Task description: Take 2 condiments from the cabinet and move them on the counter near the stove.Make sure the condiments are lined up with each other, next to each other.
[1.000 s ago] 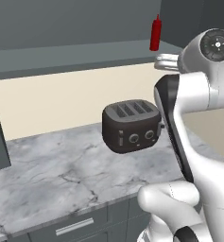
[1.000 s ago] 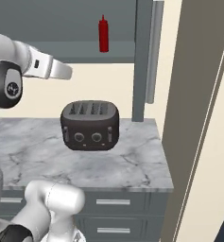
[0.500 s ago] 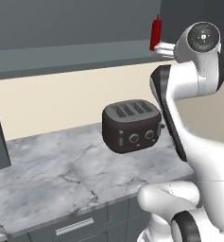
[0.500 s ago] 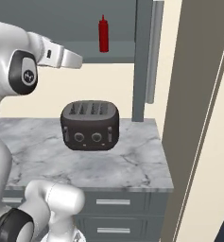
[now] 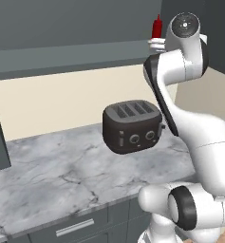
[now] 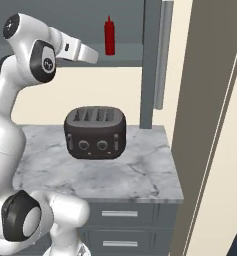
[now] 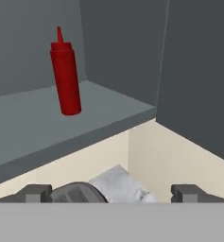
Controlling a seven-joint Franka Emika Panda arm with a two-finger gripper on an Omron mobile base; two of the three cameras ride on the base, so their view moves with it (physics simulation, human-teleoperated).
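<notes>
Black four-slot toaster (image 5: 132,126) with two round front knobs sits on the white-grey veined marble bench (image 5: 61,175), below and left of the shelf edge, over dark grey drawers (image 6: 121,214) with short silver handles. Red cylindrical squeeze bottle with pointed nozzle (image 7: 65,73) stands upright on the grey inner shelf (image 7: 33,127) of the dark grey wall cabinet (image 7: 198,71), no label readable. Claw (image 7: 111,193) open, empty, short of the shelf; cabinet's side panel (image 6: 151,60) right of bottle.

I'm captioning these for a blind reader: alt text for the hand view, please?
A red bottle stands upright on the grey cabinet shelf, with the cabinet door open at right. Below, the gripper has its jaws wide apart above the toaster.
</notes>
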